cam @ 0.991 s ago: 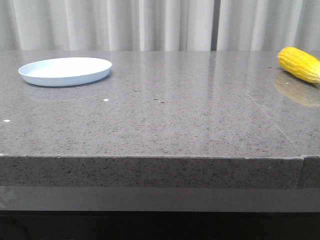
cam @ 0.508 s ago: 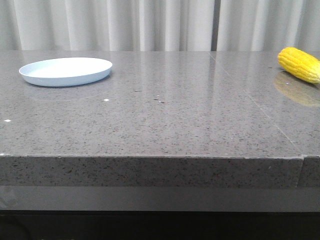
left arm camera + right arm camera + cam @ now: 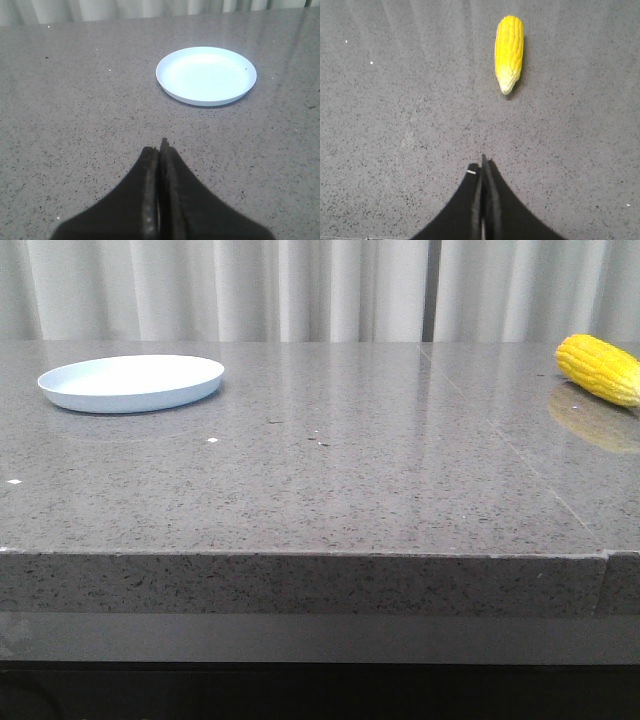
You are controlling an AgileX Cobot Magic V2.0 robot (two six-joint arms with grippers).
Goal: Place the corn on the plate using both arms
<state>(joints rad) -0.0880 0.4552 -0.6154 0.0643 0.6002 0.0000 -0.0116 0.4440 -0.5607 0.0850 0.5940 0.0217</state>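
Grey speckled countertop (image 3: 330,480); plate (image 3: 131,381) far left, corn (image 3: 600,368) far right.

The front view's right edge cuts off the corn (image 3: 600,368).

No readable text, labels, brands or numbers on any surface in view

Nothing visibly changes across the front views. The round pale blue-white plate (image 3: 131,382) shows no shift. Neither does the bright yellow corn cob (image 3: 600,368).
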